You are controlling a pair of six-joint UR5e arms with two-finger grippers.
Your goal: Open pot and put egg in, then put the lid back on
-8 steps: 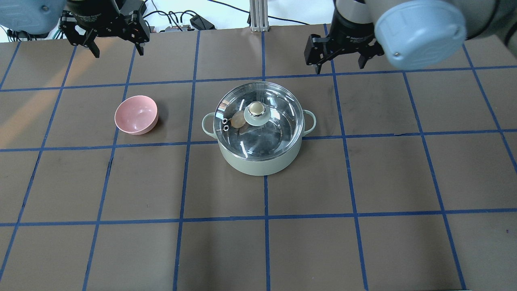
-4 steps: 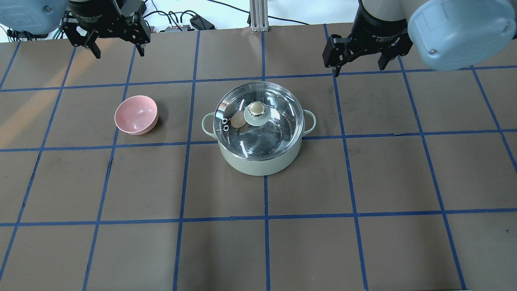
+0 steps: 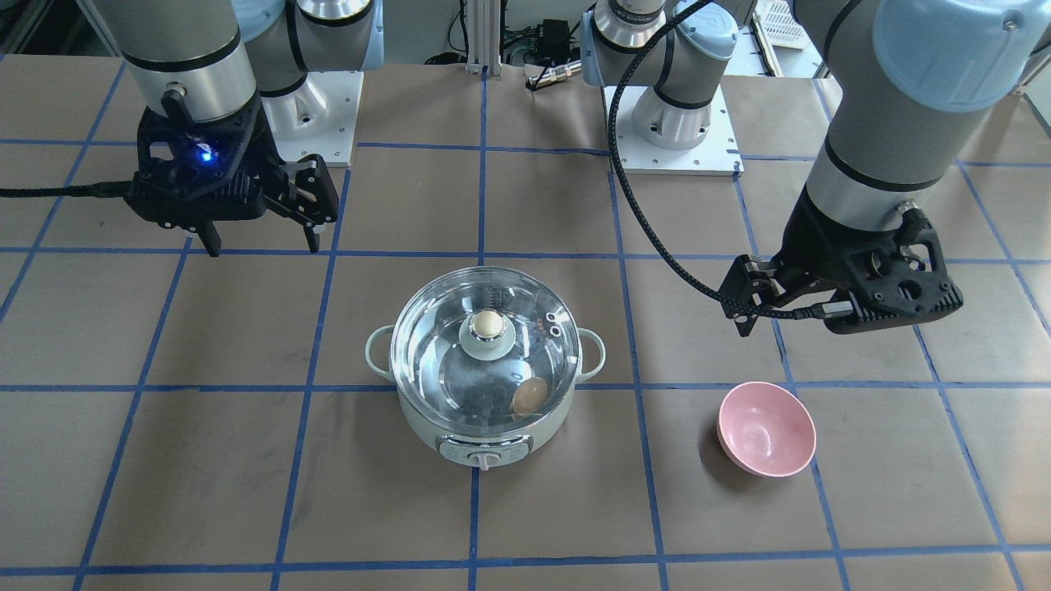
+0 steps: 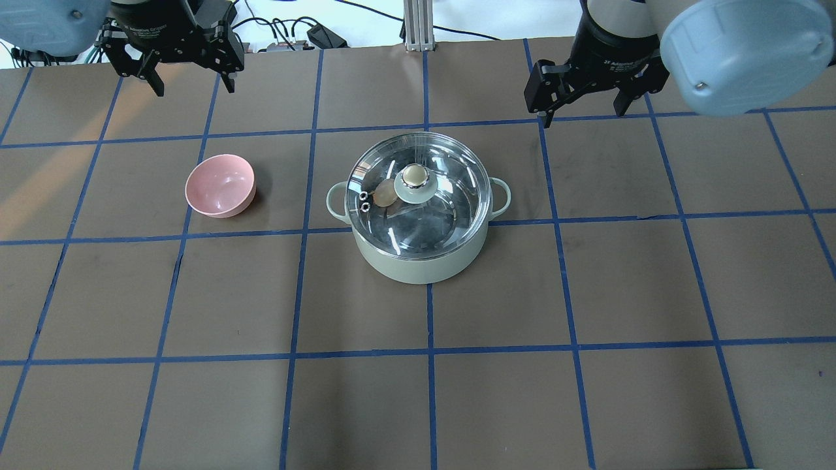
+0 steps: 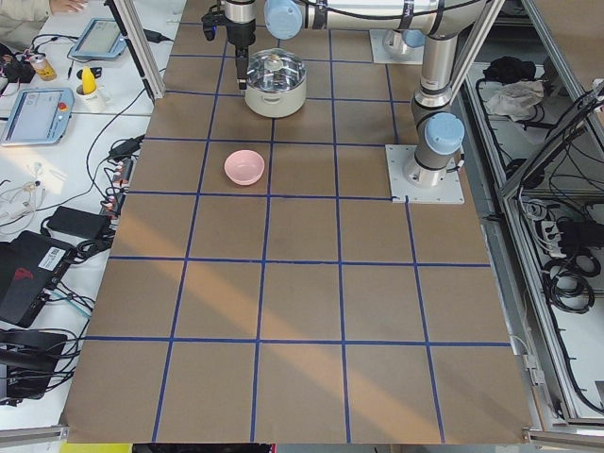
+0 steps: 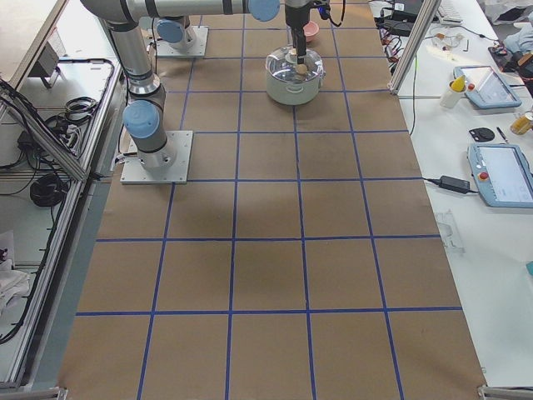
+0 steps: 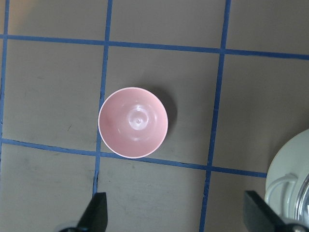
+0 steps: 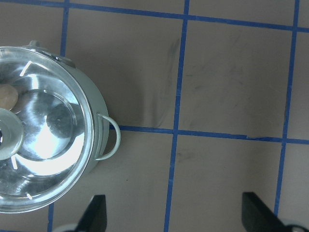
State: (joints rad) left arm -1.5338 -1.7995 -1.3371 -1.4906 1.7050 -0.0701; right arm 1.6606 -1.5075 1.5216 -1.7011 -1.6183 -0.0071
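The mint-green pot [image 4: 418,264] stands mid-table with its control knob [image 3: 484,458] facing away from the robot. The clear glass lid [image 4: 450,209] with the beige knob [image 4: 414,175] sits on the pot. The tan egg [image 4: 385,192] lies inside the pot under the lid, and shows in the front view [image 3: 530,396] and the right wrist view [image 8: 7,96]. My left gripper [image 4: 192,81] is open and empty, high above the table behind the pink bowl. My right gripper [image 4: 581,111] is open and empty, behind and to the right of the pot.
A pink bowl [image 4: 220,186] stands empty left of the pot, and shows in the left wrist view [image 7: 133,122]. Blue tape lines grid the brown table. Cables and the arm bases [image 3: 673,123] lie at the robot's edge.
My right gripper has moved to the right and slightly back, away from the pot, and has now nearly stopped. The left gripper, pot, lid, egg and bowl have not moved.
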